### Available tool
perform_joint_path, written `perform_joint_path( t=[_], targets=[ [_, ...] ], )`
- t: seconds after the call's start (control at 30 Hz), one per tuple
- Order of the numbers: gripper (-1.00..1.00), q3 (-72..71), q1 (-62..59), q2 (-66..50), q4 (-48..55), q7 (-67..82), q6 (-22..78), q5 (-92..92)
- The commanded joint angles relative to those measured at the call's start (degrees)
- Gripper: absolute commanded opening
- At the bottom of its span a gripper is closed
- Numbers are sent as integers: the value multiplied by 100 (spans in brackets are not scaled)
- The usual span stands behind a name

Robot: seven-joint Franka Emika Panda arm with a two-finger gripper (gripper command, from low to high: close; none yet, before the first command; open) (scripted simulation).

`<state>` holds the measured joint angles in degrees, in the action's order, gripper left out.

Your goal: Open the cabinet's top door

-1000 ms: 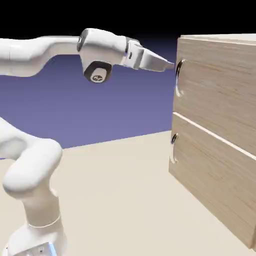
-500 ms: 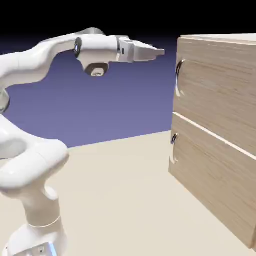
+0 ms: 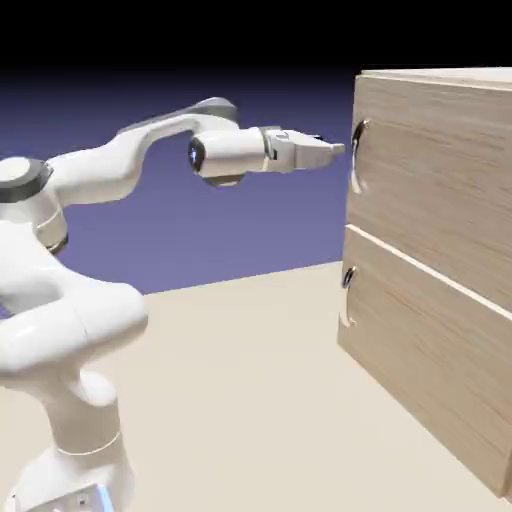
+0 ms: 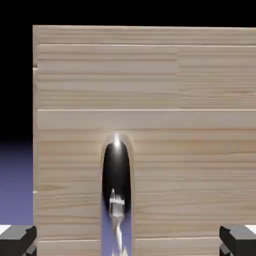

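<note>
Cabinet: the big boxy light oak wood-grain cabinet [image 3: 440,250] stood at the exterior view's right on the smooth beige table [image 3: 250,380], its front split into two stacked panels.
Top door: the wide flat wood-grain upper panel [image 3: 440,165] sat flush, its grain running lengthwise in fine streaks.
Handle: the slim curved silver handle [image 3: 356,155] arched near the panel's left edge; in the hand view it showed as a glossy upright strip with a dark oval reflection [image 4: 116,172].
Lower panel: the twin wood-grain panel [image 3: 430,360] carried its own silver handle [image 3: 347,290].
Gripper: the white two-finger gripper [image 3: 335,150] pointed level at the top handle, just short of it.
Fingers: the small grey fingertips [image 4: 17,239] stood wide apart, clamping nothing.
Arm: smooth, rounded white casings [image 3: 110,170].
</note>
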<state>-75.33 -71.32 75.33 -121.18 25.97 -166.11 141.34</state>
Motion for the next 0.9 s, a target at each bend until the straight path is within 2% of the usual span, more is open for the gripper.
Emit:
perform_joint_path(
  t=[0.0, 0.2, 0.23, 0.87],
  targets=[
    [0, -9, -9, 5, 5, 9, 1, 18],
    [0, -269, -921, -17, 840, -105, 60, 81],
    [-100, -269, -921, -17, 840, -105, 60, 81],
    [-100, 1553, 1958, 427, -2898, 1155, 2964, 181]
  ],
)
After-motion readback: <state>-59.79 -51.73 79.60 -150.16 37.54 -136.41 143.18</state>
